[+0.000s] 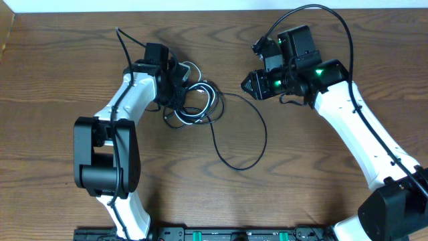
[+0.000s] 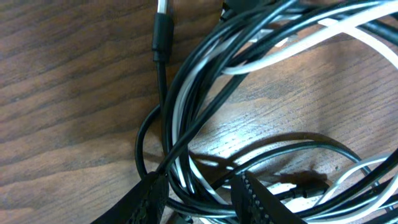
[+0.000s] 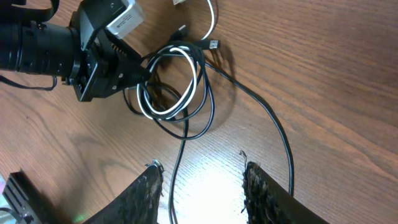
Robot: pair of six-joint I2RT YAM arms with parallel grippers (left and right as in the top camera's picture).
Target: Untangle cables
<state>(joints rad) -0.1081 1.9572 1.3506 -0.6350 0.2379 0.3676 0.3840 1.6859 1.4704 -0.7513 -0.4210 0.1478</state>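
Observation:
The cables (image 1: 195, 100) lie in a tangle of black and white loops left of the table's middle. One long black cable (image 1: 257, 144) runs out of it in a wide arc to the right. My left gripper (image 1: 179, 92) sits in the tangle's left side. In the left wrist view its fingers (image 2: 146, 202) are part open over a bundle of black and white cables (image 2: 205, 124), with a black plug (image 2: 160, 37) beyond. My right gripper (image 1: 245, 86) hovers open just right of the tangle. A black cable (image 3: 177, 180) on the table passes under its gap (image 3: 202, 180).
The cables rest on a brown wooden table (image 1: 60, 73). Small plug ends (image 3: 214, 43) lie beside the coil. A black rail (image 1: 221, 234) runs along the front edge between the two arm bases. The table's left edge (image 1: 8, 33) shows at the far left.

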